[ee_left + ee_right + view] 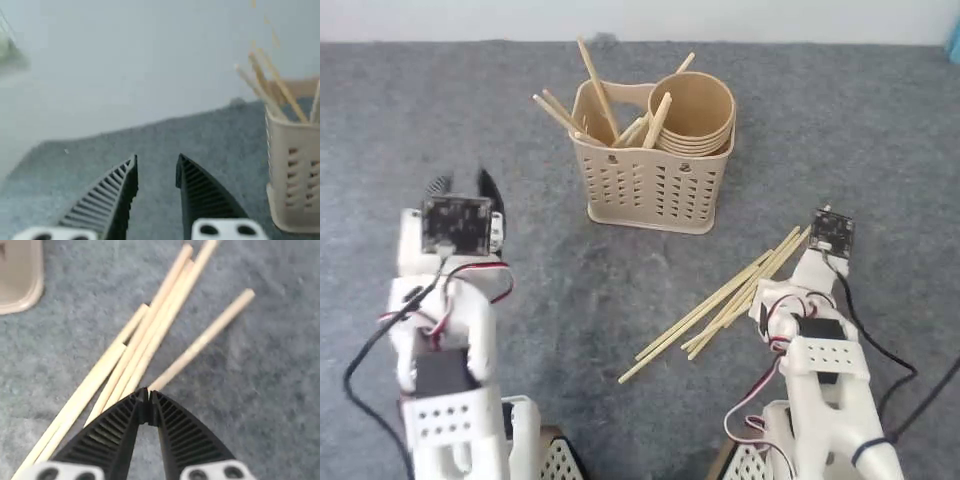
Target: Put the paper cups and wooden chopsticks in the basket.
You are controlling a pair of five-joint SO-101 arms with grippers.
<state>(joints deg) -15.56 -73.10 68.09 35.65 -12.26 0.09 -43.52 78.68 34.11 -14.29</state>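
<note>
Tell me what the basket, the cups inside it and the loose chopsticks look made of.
Basket: matte beige plastic, judging by its moulded slotted walls. Cups: brown paper, likely; thin stacked rims, dull surface. Loose chopsticks: pale bare wood or bamboo, no sheen.

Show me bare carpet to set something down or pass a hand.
Free: carpet between the left gripper and the basket; the far corners beside the basket; the middle strip in front of the basket, left of the loose chopsticks. Crowded: the chopsticks fanned at the right gripper, and the basket, full of cups.
</note>
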